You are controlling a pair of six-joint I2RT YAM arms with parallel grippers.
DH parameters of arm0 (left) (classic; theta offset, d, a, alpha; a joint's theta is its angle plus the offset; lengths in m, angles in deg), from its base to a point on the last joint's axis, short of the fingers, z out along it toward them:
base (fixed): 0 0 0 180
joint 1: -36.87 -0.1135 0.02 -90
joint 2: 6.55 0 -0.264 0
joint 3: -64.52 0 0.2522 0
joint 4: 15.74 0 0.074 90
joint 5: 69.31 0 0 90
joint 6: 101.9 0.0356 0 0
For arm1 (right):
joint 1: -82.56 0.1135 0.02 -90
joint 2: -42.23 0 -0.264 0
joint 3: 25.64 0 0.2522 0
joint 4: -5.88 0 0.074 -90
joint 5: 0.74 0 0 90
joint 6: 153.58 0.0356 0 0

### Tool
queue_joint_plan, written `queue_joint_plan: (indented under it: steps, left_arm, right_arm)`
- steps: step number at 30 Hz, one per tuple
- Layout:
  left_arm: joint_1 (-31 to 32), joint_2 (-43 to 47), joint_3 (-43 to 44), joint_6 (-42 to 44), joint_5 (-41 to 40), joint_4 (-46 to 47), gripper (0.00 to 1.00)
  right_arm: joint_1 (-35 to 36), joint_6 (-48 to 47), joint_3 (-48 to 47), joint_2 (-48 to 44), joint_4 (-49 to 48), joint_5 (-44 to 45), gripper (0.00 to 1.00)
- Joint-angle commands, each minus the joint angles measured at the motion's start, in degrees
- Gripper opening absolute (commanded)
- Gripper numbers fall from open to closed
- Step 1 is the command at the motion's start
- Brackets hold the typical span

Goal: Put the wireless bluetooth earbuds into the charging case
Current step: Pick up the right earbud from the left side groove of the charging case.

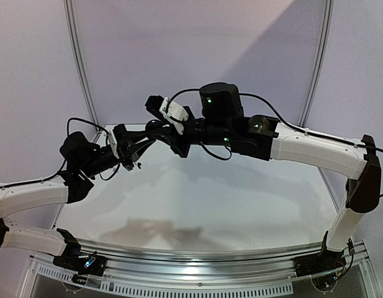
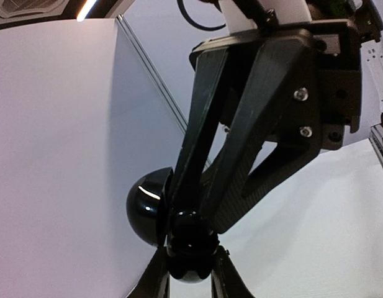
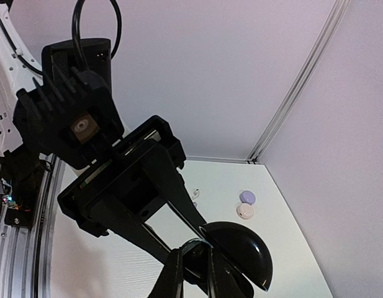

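**A:** How are the two arms standing?

**B:** Both are lifted above the white table [image 1: 241, 205]. The left arm [image 1: 30, 195] is bending at its elbow and pointing its wrist to the right. The right arm [image 1: 309, 149] is stretching long across to the left. The two claws are meeting in the air over the far left part of the table.

**A:** What is the left gripper [image 2: 190, 273] holding?

**B:** It is pinching the lower half of the glossy black round charging case [image 2: 144, 208]. The case is standing open, with its domed lid tipping to one side.

**A:** And the right gripper [image 2: 190, 217]?

**B:** It is pointing at the open case from the opposite side. Its long black fingers are pressing together at the tips, right against the case. I cannot tell whether a bud is sitting between them.

**A:** Where are the earbuds?

**B:** A tiny white piece [image 3: 195, 193] is lying on the table, perhaps one of them, but it is too small to be sure. Near it, a lavender puck [image 3: 247, 197] and a pale puck [image 3: 245, 212] are lying just beside each other.
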Motion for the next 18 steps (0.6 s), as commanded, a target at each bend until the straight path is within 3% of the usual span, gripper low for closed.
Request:
queue_joint_plan:
  steps: [1,7,11,18]
  left_arm:
    - [0.7,0.2,1.5,0.8,1.8,0.1,0.0]
    - [0.7,0.2,1.5,0.9,1.6,-0.2,0.0]
    - [0.7,0.2,1.6,0.6,1.5,-0.1,0.0]
    - [0.7,0.4,1.5,0.0,1.0,-0.6,0.0]
  right_arm:
    - [0.1,1.6,-2.6,3.1,2.4,4.0,0.06]
    - [0.1,4.5,-3.3,3.2,2.1,10.0,0.02]
    - [0.2,4.0,-0.8,2.3,1.7,4.0,0.18]
    - [0.1,3.6,0.6,-0.3,-0.1,4.4,0.26]
